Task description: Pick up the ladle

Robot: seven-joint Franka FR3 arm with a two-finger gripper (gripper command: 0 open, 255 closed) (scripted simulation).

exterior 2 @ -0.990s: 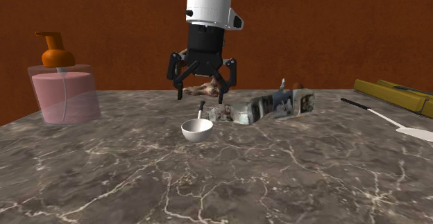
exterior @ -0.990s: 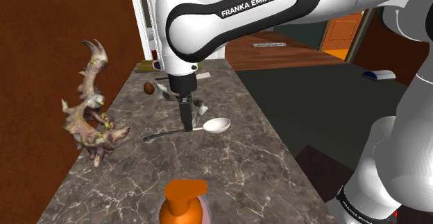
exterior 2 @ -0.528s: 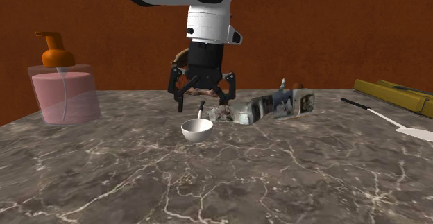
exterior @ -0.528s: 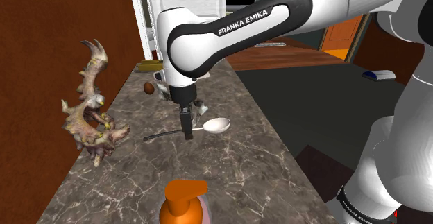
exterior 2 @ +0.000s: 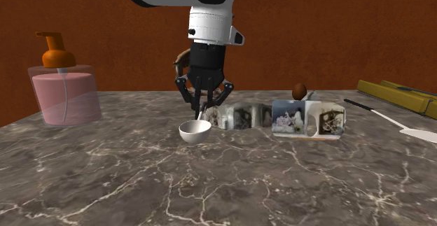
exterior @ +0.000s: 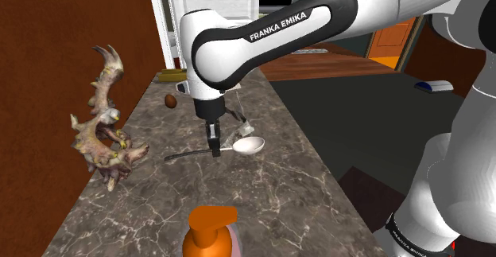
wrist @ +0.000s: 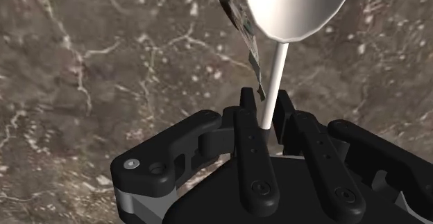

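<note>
The ladle lies on the dark marble counter (exterior: 262, 192), its white bowl (exterior: 248, 145) toward the shoulder view's right and its thin dark handle (exterior: 184, 155) toward the left. My black gripper (exterior: 214, 151) points straight down and is shut on the shaft just behind the bowl. In the second exterior view the gripper (exterior 2: 203, 110) stands right over the white bowl (exterior 2: 195, 131), which tilts slightly. In the wrist view the gripper (wrist: 266, 106) clasps the pale shaft (wrist: 275, 77) between both fingers, with the bowl (wrist: 298, 7) beyond the fingertips.
A patterned folding strip (exterior 2: 287, 117) lies just behind the ladle, a small brown egg-shaped thing (exterior 2: 299, 90) near it. An antler-like ornament (exterior: 103, 136) stands by the brown wall. An orange-topped soap dispenser (exterior 2: 63, 85) stands at one end of the counter; a spatula (exterior 2: 396, 122) and a yellow bar (exterior 2: 399, 95) lie at the other end.
The open fingers came down and shut on the ladle's shaft. The patterned strip behind it swung and spread toward the second exterior view's right. The bowl tipped a little.
</note>
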